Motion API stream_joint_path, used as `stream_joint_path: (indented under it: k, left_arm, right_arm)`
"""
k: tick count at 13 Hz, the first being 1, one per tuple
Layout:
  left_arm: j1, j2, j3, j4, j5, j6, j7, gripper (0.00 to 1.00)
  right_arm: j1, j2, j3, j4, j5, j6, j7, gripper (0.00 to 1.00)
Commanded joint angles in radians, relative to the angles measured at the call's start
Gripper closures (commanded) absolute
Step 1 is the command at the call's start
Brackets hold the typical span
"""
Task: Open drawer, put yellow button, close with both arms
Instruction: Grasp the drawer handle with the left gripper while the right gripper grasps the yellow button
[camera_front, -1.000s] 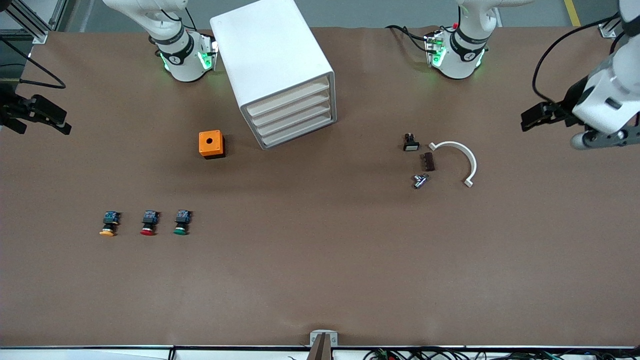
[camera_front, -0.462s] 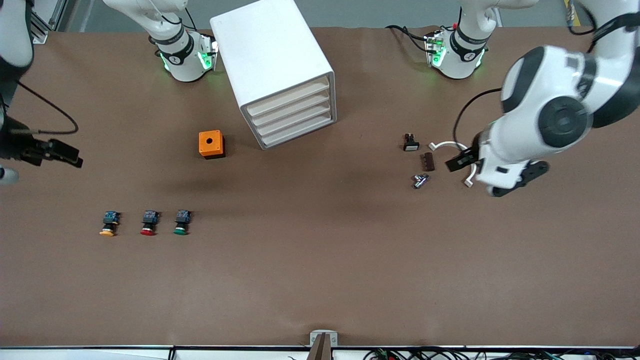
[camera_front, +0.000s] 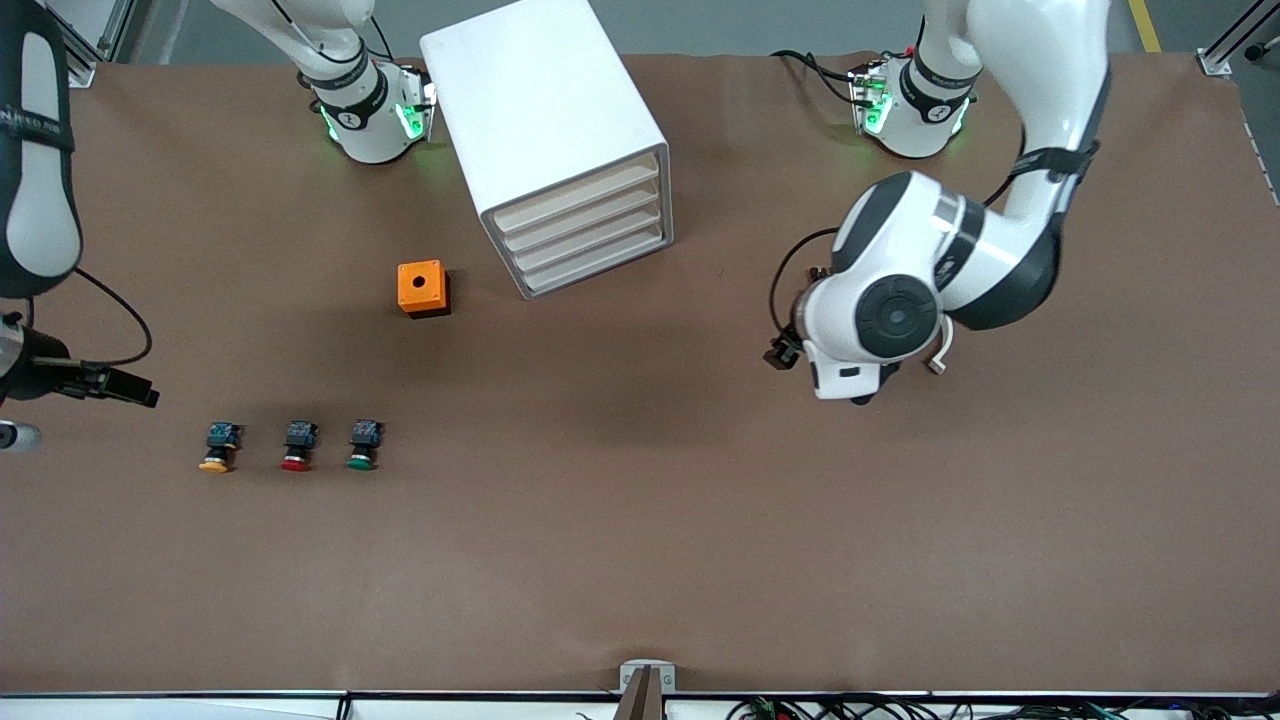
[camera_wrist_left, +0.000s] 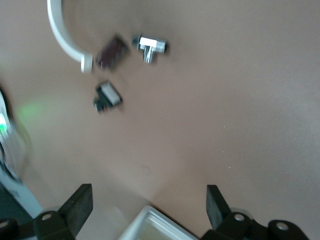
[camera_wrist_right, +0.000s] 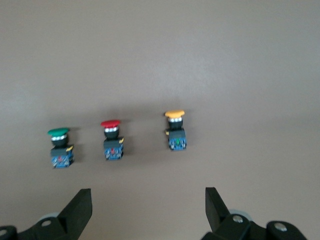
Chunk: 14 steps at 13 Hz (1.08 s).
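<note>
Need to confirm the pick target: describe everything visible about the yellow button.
The yellow button is a small push-button switch with a round yellow-orange cap on a black-and-blue body, plastic by its look. It lies on its side on the brown table, cap toward the front camera, at the right arm's end of a row with the red button and green button. Nothing touches it; the right gripper hangs open above the row.

Brown table (camera_front: 640, 560): cabinet (camera_front: 545, 130), orange box (camera_front: 422, 288), three buttons (camera_front: 296, 446).
</note>
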Motion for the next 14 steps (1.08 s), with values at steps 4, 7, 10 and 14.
stream_joint_path:
  k: [4, 7, 10, 14]
  left_arm:
    - [-0.107, 0.102, 0.007, 0.051, -0.254, -0.023, -0.534, 0.00]
    - [-0.136, 0.147, 0.007, 0.053, -0.471, -0.019, -0.700, 0.00]
    - [-0.175, 0.153, 0.007, 0.056, -0.591, -0.014, -0.821, 0.06]
    - [-0.236, 0.174, 0.007, 0.054, -0.688, -0.013, -0.874, 0.15]
  right_arm:
    - [-0.025, 0.139, 0.011, -0.108, -0.014, 0.336, -0.024, 0.00]
    - [-0.042, 0.231, 0.011, -0.118, -0.012, 0.435, -0.024, 0.00]
    - [-0.060, 0.261, 0.012, -0.154, -0.011, 0.481, -0.024, 0.00]
    - [-0.062, 0.261, 0.012, -0.211, -0.011, 0.541, -0.045, 0.00]
